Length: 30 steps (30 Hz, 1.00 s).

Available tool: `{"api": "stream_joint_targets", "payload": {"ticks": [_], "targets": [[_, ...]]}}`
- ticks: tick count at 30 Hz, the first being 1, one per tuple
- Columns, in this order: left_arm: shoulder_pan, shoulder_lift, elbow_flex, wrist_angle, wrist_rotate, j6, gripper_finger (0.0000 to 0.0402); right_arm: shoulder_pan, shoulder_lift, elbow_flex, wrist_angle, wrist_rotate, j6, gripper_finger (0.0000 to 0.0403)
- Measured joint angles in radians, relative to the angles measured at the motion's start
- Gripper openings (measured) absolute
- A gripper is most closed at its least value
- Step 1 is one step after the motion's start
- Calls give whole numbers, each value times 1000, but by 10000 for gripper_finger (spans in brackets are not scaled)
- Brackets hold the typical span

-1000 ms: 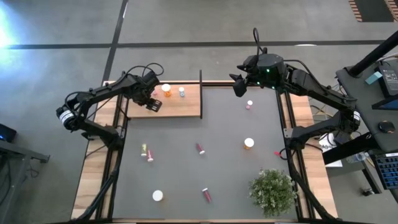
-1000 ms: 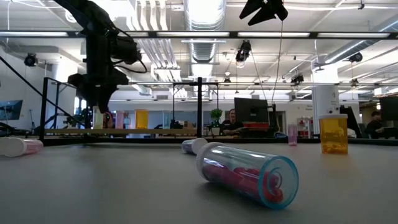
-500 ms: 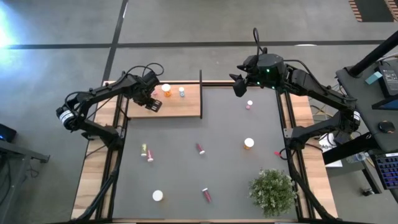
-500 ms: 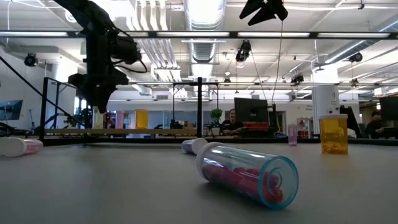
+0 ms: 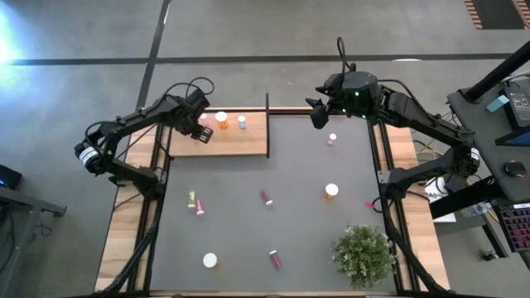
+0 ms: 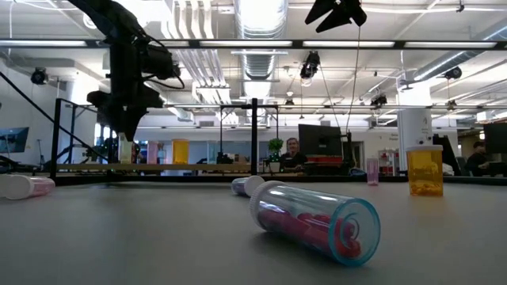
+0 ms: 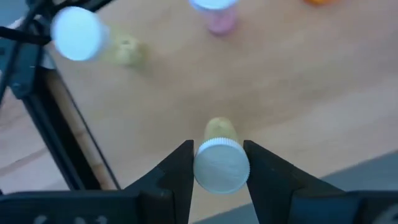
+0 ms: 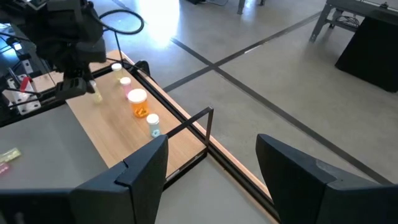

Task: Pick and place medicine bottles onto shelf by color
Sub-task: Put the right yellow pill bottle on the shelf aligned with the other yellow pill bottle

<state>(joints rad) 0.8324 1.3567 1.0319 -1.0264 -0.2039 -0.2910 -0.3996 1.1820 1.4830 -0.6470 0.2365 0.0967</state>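
Two arms work at the table. On the left, the left end effector hangs over the left part of the shelf. A second ago its fingers were wider apart. Now they are pinched on a yellow-green bottle, one finger on each side of its white cap. From above, that end effector has also slid a bit toward the back of the shelf. So the bottle is held again, not let go. I think it is being moved to a better spot next to its own color.

Another yellow-green bottle stands close by on the shelf. Next come a pink bottle, an orange bottle and a small blue one.

More bottles wait on the table. A pale pair lies at the left, and a white one sits near the front. A red one lies in the middle. An orange one stands to the right. These still need to go up.

On the right, the right end effector waits high over the back of the table, fingers wide and holding nothing. A plant sits at the front right.
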Motion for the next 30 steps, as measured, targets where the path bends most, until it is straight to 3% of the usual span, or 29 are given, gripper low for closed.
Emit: {"api": "stream_joint_targets", "payload": {"ticks": [8, 15, 30], "targets": [[100, 0, 0, 18, -3, 40, 109, 0, 0, 0, 0, 0, 0, 233], [120, 0, -4, 39, 5, 60, 109, 0, 0, 0, 0, 0, 0, 233], [120, 2, 11, 42, 12, 400, 109, 0, 0, 0, 0, 0, 0, 233]]}}
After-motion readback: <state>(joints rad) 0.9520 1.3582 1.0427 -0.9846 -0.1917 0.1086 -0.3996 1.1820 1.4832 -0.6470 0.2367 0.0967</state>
